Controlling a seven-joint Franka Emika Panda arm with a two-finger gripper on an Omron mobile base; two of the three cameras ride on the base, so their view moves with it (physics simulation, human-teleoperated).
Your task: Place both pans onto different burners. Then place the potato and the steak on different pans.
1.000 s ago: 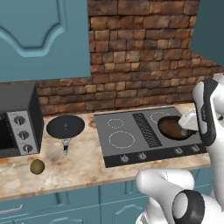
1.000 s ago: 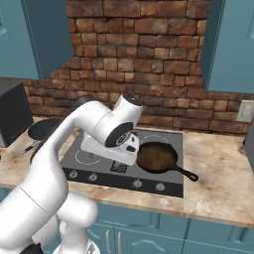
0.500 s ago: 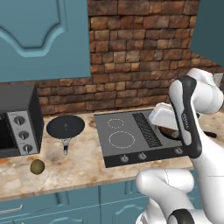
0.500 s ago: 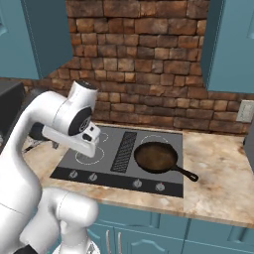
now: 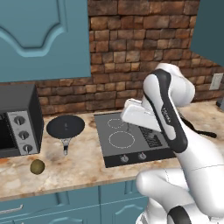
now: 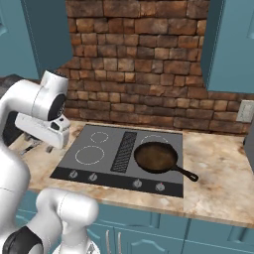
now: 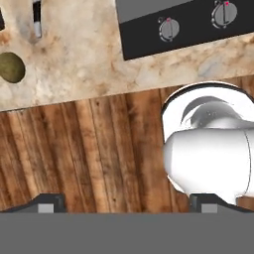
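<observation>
The brown-insided skillet (image 6: 156, 157) sits on the cooktop's (image 6: 163, 182) right front burner, its handle pointing right. On the counter left of the cooktop (image 5: 114, 159) rests the black pan (image 5: 65, 126), grey handle toward the front. The potato (image 5: 37, 166) lies near the counter's front edge, left of that pan; the hand view catches the potato (image 7: 10, 67) at upper left. The two left burners (image 5: 121, 139) are bare. My gripper (image 7: 128, 204) is open and holds nothing; its hand (image 5: 132, 113) hangs above the floor, in front of the counter. The steak is out of view.
A toaster oven (image 5: 17, 120) stands at the counter's far left. The brick wall (image 5: 131, 57) runs behind the counter, with blue cabinets above. The cooktop knobs (image 7: 168, 29) and the counter's front edge sit near the hand, with wooden floor (image 7: 89, 149) below.
The arm has swung left in front of the counter. The skillet stays on its burner. The jaws remain open.
</observation>
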